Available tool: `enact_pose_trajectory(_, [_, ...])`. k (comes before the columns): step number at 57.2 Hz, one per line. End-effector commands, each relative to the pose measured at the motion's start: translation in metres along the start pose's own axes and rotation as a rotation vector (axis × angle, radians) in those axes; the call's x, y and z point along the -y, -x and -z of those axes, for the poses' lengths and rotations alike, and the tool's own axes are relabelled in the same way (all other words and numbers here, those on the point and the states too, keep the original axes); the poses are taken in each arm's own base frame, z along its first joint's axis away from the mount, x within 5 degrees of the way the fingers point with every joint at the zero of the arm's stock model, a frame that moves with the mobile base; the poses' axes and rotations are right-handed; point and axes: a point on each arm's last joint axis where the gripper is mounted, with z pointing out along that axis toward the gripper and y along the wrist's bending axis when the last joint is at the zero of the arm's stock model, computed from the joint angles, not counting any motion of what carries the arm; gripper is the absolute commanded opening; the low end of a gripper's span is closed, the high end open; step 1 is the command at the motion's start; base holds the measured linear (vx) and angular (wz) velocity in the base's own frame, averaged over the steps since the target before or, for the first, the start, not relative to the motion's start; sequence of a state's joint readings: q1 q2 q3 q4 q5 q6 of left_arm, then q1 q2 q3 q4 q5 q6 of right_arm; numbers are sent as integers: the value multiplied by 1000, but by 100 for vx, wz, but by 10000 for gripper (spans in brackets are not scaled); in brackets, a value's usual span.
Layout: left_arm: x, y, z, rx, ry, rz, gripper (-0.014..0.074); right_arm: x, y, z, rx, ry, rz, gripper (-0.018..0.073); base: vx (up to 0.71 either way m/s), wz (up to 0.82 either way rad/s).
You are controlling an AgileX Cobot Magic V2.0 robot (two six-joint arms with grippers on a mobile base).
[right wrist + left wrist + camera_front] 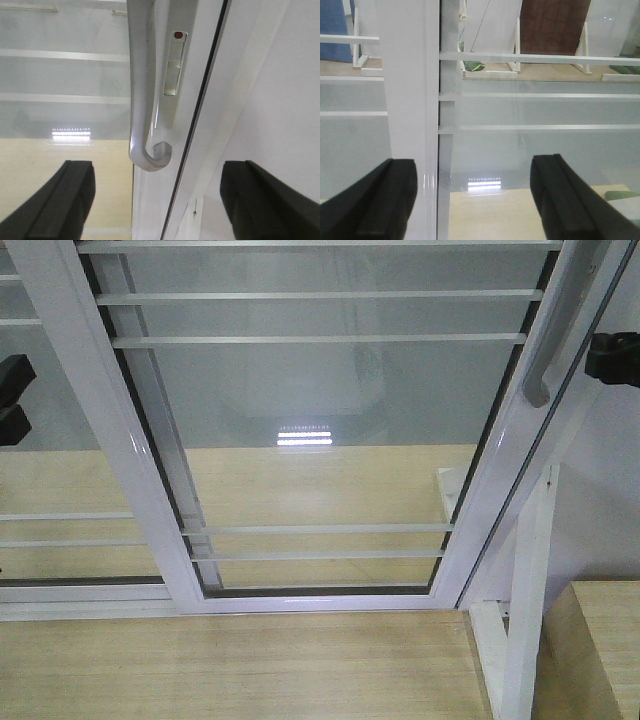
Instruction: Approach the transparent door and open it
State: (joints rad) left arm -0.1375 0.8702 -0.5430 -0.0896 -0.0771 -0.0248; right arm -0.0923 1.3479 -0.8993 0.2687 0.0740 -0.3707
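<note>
The transparent door (pixel 320 390) fills the front view: clear glass in a glossy white frame (pixel 110 430) with thin white bars across it. Its pale-grey curved bar handle (pixel 548 350) runs down the right stile. My right gripper (pixel 612 358) shows just right of the handle. In the right wrist view it (pixel 157 200) is open, and the handle (pixel 142 100) with its hooked lower end hangs a little ahead, between the two fingers and untouched. My left gripper (pixel 12 395) is at the left edge; it (pixel 475 200) is open, facing the door's left stile (pixel 407 100).
A small latch with a red dot (pixel 175 65) sits beside the handle. To the right of the door are a white wall panel (pixel 610 490), a white stand frame (pixel 525 620) and a wooden block (pixel 600 640). Wood floor (pixel 230 670) lies below. A second glass panel (pixel 50 470) is at the left.
</note>
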Motion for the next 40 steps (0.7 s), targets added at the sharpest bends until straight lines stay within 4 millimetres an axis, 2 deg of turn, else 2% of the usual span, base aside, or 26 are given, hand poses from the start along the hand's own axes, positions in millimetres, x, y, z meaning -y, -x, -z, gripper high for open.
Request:
enact_pose_trajectory(1, [2, 21, 3, 124, -8, 0, 587, 7, 29, -10, 128, -42, 1, 540, 0, 0])
enact_pose_trajectory(19, [2, 21, 3, 124, -8, 0, 587, 9, 53, -63, 122, -32, -22, 509, 0, 0])
enact_pose_trajectory(40, [2, 20, 3, 122, -7, 0, 587, -4, 76, -91, 141, 15, -31, 505, 0, 0])
